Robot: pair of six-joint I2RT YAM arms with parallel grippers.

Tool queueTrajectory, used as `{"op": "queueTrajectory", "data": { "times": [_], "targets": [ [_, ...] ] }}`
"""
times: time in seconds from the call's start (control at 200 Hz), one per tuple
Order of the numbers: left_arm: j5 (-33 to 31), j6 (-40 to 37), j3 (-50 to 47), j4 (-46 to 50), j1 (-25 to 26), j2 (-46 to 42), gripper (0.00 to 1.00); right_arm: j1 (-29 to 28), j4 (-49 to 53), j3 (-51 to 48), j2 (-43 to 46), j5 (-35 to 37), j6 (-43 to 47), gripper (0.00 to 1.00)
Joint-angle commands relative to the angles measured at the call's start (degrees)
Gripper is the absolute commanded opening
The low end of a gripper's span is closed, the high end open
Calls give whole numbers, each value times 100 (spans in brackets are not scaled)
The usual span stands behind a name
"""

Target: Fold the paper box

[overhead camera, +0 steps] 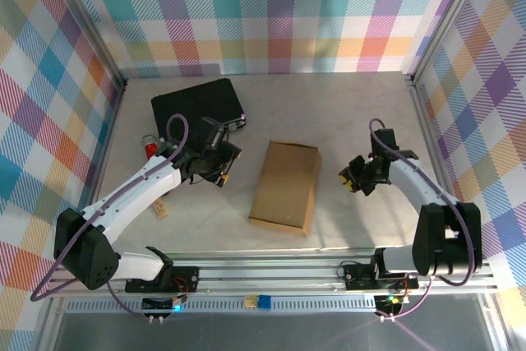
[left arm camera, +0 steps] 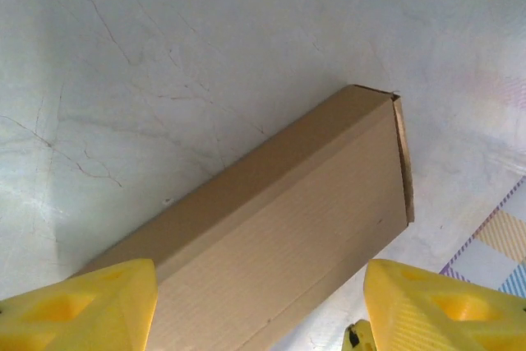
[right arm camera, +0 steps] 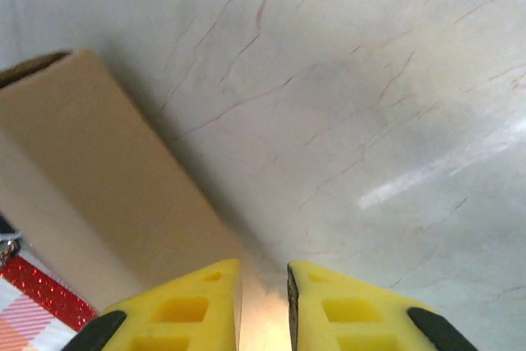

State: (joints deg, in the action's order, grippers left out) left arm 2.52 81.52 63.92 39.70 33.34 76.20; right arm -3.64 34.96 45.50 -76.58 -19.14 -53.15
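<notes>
- The paper box (overhead camera: 285, 187) is lying flat at the middle of the frame in the top view, on the pale marbled surface (overhead camera: 345, 113). It is looking like a closed, shallow brown block, with its long sides running up and down the picture.
- In the right wrist view, one end of it at the upper left is showing a dark slit, so that flap may not be sitting fully home.
- The left pincer (overhead camera: 220, 163) is hanging just left of the box without touching it. Its yellow fingers (left arm camera: 99, 302) are standing wide apart, gripping nothing.
- The right pincer (overhead camera: 352, 178) is hovering to the right, apart from the box. Its fingers (right arm camera: 197, 302) are nearly together with a narrow gap, clamping nothing.
- The black case (overhead camera: 197, 104) is sitting at the upper left, behind the left arm.
- Judging by this, the folding is nearing its end. The next move is likely calling for pressing or tucking that loose end while the other arm is steadying the box.
</notes>
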Motion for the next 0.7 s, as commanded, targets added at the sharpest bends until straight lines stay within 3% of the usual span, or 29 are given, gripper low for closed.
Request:
{"op": "queueTrajectory", "data": {
  "times": [0.0,0.225,0.42,0.57,0.7],
  "targets": [
    [41,-100,-11,-197,57,108,67,-73,-327,-232,46,-124,-680,24],
    [459,-789,-17,-11,-114,537,66,-172,567,-83,-80,-396,-375,22],
    [559,-1721,-370,215,-144,950,55,-661,1103,-703,373,-482,-258,0],
    [1153,-1977,-966,-518,-119,1231,17,-1130,461,-1482,656,-933,-525,0],
    [1406,-1715,-1190,-1095,128,1431,11,-1590,-104,-1937,1051,-1189,-773,0]
  ]
}}
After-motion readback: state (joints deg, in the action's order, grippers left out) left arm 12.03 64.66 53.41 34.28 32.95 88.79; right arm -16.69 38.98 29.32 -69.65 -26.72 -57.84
